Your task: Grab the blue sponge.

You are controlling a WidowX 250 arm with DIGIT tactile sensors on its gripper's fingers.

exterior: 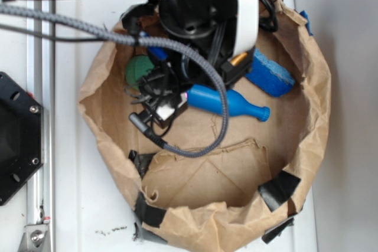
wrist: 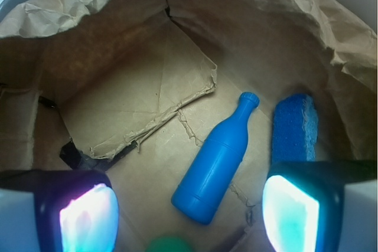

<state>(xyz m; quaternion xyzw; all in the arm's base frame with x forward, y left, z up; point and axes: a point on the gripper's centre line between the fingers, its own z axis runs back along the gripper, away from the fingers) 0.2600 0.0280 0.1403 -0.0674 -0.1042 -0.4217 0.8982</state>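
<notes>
While claw (wrist: 189, 210) hangs open above bottle (wrist: 217, 160), target sponge (wrist: 293, 127) lies beside right finger (wrist: 290, 213); recommend shifting right, straddling sponge, avoiding bottle.

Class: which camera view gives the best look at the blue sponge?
The wrist view: the blue sponge lies unobstructed except its near end, both layers visible. In the exterior view the blue sponge is partly hidden by the robot's arm.

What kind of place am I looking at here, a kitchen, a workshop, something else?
Probably a robot test bench, not a kitchen. A paper bag rolled down into a bin sits on a white table beside a metal rail, holding a sponge, a toy bottle and a green ball.
</notes>
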